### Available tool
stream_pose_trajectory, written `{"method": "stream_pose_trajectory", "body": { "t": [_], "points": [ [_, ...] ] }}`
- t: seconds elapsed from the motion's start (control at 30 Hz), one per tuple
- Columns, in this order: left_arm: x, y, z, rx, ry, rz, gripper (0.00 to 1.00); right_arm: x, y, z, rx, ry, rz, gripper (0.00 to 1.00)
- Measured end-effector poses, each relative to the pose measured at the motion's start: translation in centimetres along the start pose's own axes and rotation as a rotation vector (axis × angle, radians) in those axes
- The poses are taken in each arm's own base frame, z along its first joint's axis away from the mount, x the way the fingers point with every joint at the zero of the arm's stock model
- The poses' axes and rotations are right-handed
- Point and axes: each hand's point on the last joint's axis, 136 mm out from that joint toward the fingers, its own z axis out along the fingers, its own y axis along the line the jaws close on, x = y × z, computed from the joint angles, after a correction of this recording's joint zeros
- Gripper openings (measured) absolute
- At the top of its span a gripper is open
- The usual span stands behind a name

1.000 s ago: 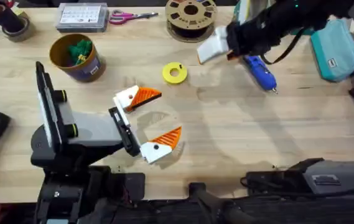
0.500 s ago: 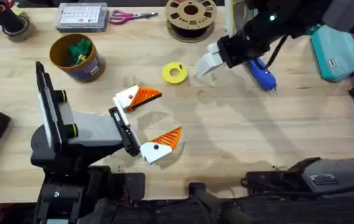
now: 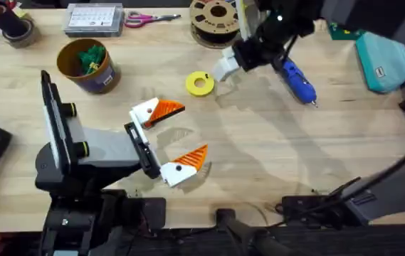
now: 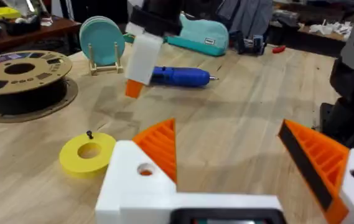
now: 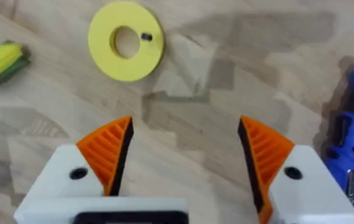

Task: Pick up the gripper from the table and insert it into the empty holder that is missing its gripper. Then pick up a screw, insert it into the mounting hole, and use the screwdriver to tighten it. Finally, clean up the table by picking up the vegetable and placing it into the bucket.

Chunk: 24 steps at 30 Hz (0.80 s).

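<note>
Overhead, no label reads. Your right gripper (image 5: 186, 155) hangs spread at 12 o'clock beside the screwdriver (image 3: 296, 80); left gripper (image 3: 174, 136) gapes mid-table. Bucket (image 3: 85, 65) sits at 10 o'clock.

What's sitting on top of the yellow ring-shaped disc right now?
A small dark screw sits on the yellow disc, close to its centre hole. Through the hole I can see table wood; what's under the disc itself is covered.
</note>
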Motion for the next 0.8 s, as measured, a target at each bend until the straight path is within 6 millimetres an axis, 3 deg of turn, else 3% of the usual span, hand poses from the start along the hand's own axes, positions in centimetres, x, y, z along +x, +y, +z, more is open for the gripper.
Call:
{"method": "stream_pose_trajectory", "body": {
  "t": [0.2,0.43,0.8],
  "points": [
    [0.0,0.0,0.0,0.000,0.000,0.000,0.986,-2.5,0.4,0.7,0.038,-0.020,-0.035,0.986],
    [0.0,0.0,0.0,0.000,0.000,0.000,0.985,-4.2,1.7,3.0,0.042,-0.009,-0.080,0.875],
    [0.0,0.0,0.0,0.000,0.000,0.000,0.985,-4.5,2.5,6.2,0.041,0.008,-0.102,0.755]
  ]
}}
